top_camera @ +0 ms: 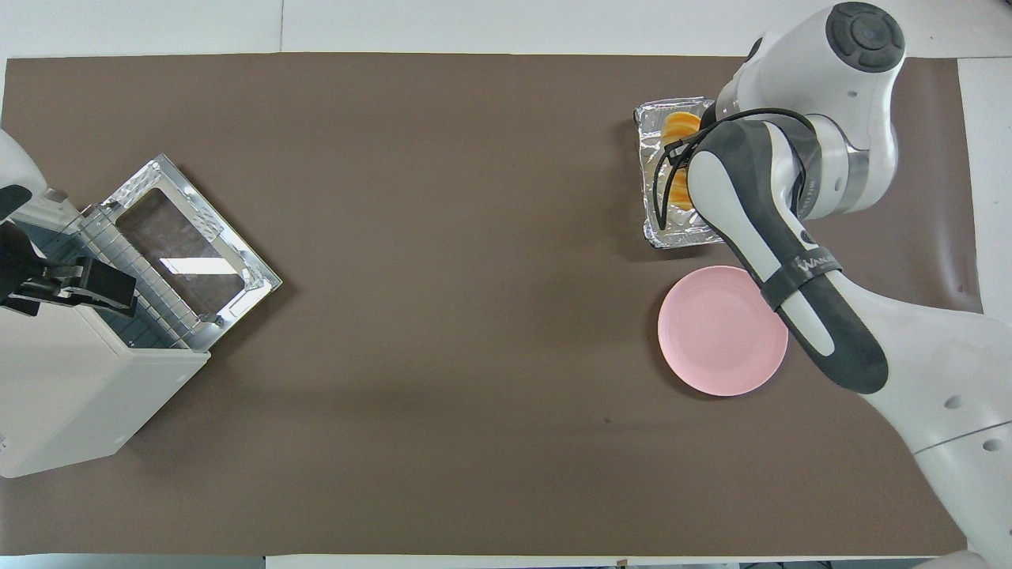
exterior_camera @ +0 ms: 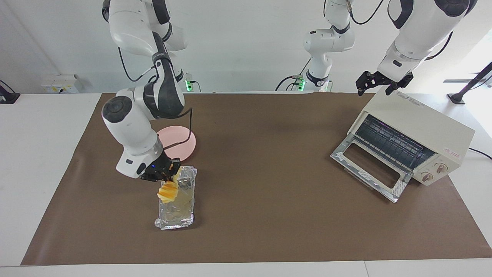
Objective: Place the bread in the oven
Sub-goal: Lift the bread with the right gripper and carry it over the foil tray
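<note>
Facing view: right gripper (exterior_camera: pixel 168 177), jaws clenched on bread (exterior_camera: pixel 168 192), over foil tray (exterior_camera: pixel 177 209); oven (exterior_camera: pixel 413 142), door down, at the left arm's end of the bench (exterior_camera: pixel 269 215). Bread is being set down in the tray; pickup, carry and insertion remain. Open mat between; left gripper (exterior_camera: pixel 378 84) waits over oven, jaws released.

1. A robotics lab rather than a home kitchen: two white Franka arms (exterior_camera: pixel 134 119) stand mounted at a plain white table (exterior_camera: pixel 42 127).
2. A flat brown paper mat (exterior_camera: pixel 261 154) covers the work area.
3. Kitchen props sit staged on it: a boxy cream-white toaster oven (exterior_camera: pixel 419 127) and a round pink plate (top_camera: pixel 715 336).
4. Black cables and green-lit base boxes (exterior_camera: pixel 189 85) line the bare white wall.
</note>
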